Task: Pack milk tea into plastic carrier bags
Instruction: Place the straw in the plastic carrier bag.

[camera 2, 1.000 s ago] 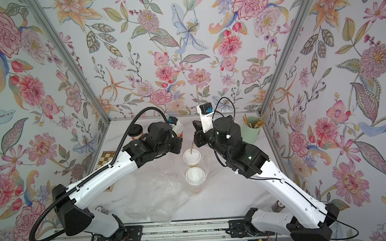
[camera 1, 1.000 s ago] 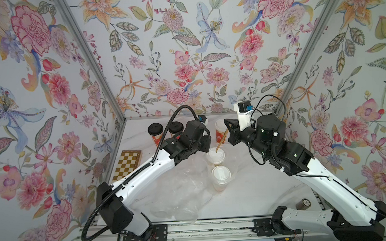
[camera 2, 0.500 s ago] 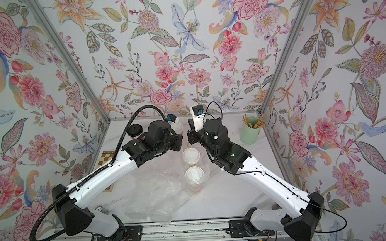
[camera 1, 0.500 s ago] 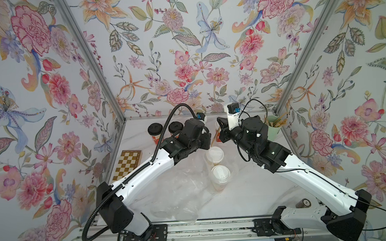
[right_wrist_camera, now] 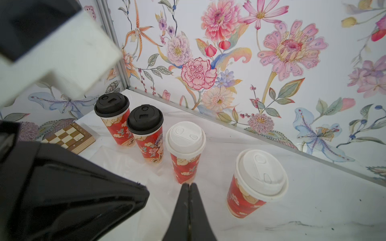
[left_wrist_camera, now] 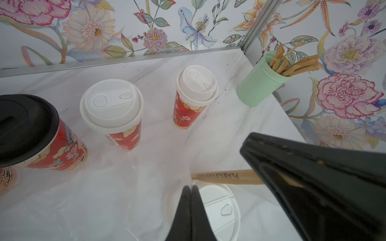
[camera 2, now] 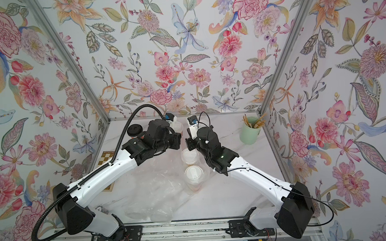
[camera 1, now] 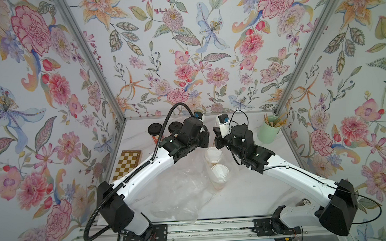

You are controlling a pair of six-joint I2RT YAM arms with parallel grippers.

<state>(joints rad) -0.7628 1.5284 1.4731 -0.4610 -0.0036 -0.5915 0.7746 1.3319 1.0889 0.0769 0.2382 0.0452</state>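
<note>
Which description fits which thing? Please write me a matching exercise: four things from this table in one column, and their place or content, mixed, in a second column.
Things
1. mint-green cup
2. chessboard
3. black-lidded cups
4. white-lidded cup nearest the arm bases

Descriptions
a. lies flat beside the side wall
b. stands in the middle of the table
c. holds brown sticks
d. stand side by side at the back

Pairs: 1-c, 2-a, 3-d, 4-b
</note>
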